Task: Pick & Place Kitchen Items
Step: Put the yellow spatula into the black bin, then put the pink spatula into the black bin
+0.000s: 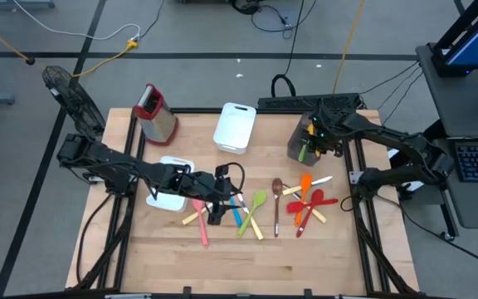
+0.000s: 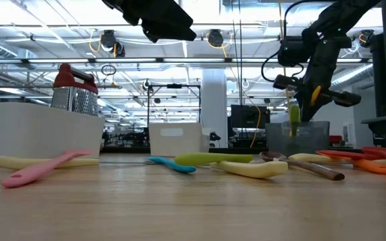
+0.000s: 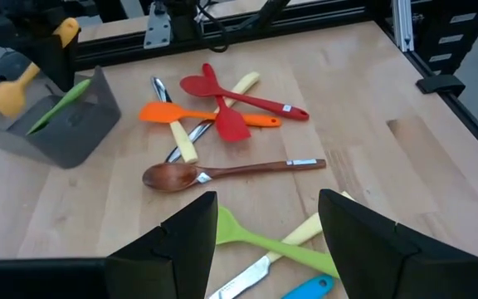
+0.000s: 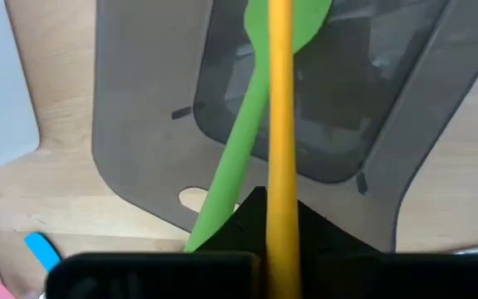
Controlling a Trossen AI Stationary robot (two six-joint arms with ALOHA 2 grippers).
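Step in hand, by the look of it: dropping a yellow-orange utensil [image 4: 280, 124] into the grey holder [image 1: 304, 143] at the back right of the table. Right gripper [image 1: 323, 133] directly above the holder, fingers pressed together on the utensil's handle, which is held slanted over the bin. Green spatula [image 4: 251, 108] already inside, leaning against the wall, blade end deep in the holder. Next move probably calls for lowering a touch so the tip clears the rim, then letting go without knocking the green one or tipping the holder; then lifting straight up. Left gripper [image 3: 264, 249] hovering high over the middle pile, fingers spread, nothing between them. Lined up near the light-green spoon [image 3: 272, 245], which crosses a cream-handled knife [image 3: 260, 267]; blue utensil [image 3: 305, 288] just beside. Likely the next pick, needs a clean pinch on one handle only, since they overlap. Still loose on the table: brown wooden spoon [image 3: 222, 173], two red pieces [image 3: 231, 100] crossed over the orange spatula [image 3: 197, 116] and metal cutlery, pink spoon [image 2: 42, 169] on the left side. Roughly two items binned, most left. White trays [image 1: 235, 126] and box grater [image 1: 156, 112] at the back, untouched. Small white labels on the wooden spoon and a red utensil's handle; no brand or readable writing visible in any view.
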